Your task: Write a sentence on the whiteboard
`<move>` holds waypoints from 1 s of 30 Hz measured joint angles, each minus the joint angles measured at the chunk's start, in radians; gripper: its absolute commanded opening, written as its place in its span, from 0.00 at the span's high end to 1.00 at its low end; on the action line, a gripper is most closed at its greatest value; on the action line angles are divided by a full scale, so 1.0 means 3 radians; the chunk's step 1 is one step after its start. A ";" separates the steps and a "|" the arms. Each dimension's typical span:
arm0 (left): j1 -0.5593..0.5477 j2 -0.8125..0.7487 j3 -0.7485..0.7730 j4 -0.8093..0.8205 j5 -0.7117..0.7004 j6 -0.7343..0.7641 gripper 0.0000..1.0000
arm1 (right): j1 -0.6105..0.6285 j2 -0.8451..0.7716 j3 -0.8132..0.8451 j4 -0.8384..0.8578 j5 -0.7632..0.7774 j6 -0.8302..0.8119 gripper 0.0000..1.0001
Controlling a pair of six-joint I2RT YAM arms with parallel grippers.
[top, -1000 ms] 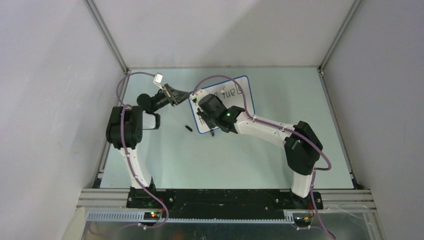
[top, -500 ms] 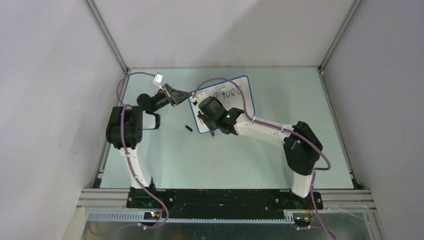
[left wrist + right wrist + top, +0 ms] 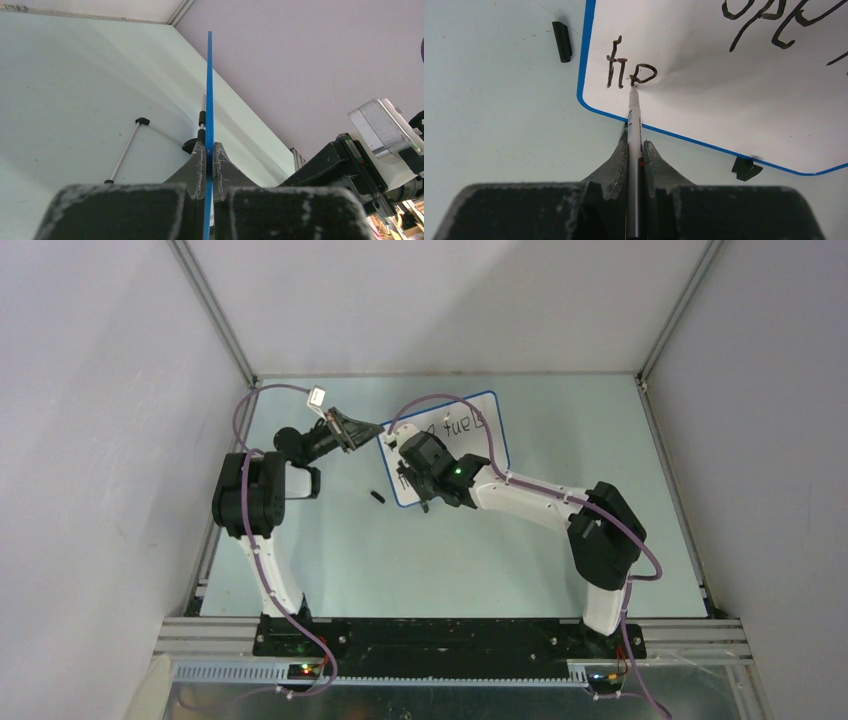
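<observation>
Blue-framed, the whiteboard (image 3: 480,435) sits toward the far middle of the pale green table (image 3: 330,560), and we find the left gripper (image 3: 209,152) clamped tight on its left edge (seen edge-on from that wrist). The right gripper (image 3: 635,145) pinches the marker (image 3: 634,117), whose tip touches the board at the sentence (image 3: 623,72). We note a black cap (image 3: 561,41) lying on the table just beside the frame.

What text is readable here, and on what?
"ope": whiteboard, upper line, cut by the picture's edge.
"he": whiteboard, lower line, at the pen tip; second letter unclear.
"fuel": whiteboard, upright in the top view; small, unsure.
Pen's print: too small to read.
</observation>
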 measured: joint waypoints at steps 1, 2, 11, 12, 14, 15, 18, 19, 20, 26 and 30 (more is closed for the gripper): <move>0.0000 0.0000 0.0000 0.0000 0.0000 0.0000 1.00 | -0.0001 -0.0001 0.0000 -0.0005 0.0001 0.0000 1.00; 0.0000 0.0000 0.0000 0.0000 0.0000 0.0000 1.00 | -0.0005 -0.0003 -0.0001 -0.0006 0.0001 0.0000 1.00; 0.0000 0.0000 0.0000 0.0000 0.0001 0.0000 1.00 | -0.0038 -0.0032 -0.0045 -0.0024 0.0006 0.0001 1.00; 0.0000 0.0000 0.0000 0.0000 0.0001 0.0000 1.00 | -0.0043 -0.0036 -0.0052 -0.0029 0.0009 0.0001 1.00; 0.0000 0.0000 0.0000 0.0000 0.0001 0.0000 1.00 | -0.0053 -0.0042 -0.0055 -0.0043 0.0019 0.0001 1.00; 0.0000 0.0000 0.0000 0.0000 0.0001 0.0000 1.00 | -0.0056 -0.0043 -0.0055 -0.0046 0.0020 0.0001 1.00; -0.0001 0.0000 0.0000 0.0000 0.0003 0.0000 1.00 | -0.0062 -0.0053 -0.0060 -0.0052 0.0028 0.0000 1.00; -0.0001 0.0000 0.0000 0.0000 0.0003 0.0000 1.00 | -0.0064 -0.0061 -0.0072 -0.0048 0.0028 0.0000 1.00; -0.0001 0.0000 0.0000 0.0000 0.0004 -0.0001 1.00 | -0.0065 -0.0075 -0.0090 -0.0038 0.0025 -0.0001 1.00; -0.0003 0.0000 0.0000 0.0001 0.0003 -0.0001 1.00 | -0.0075 -0.0240 -0.0182 0.0018 -0.0028 -0.0005 1.00; -0.0003 0.0000 0.0000 0.0001 0.0004 -0.0001 1.00 | -0.0090 -0.0374 -0.0191 0.0084 -0.0052 -0.0005 1.00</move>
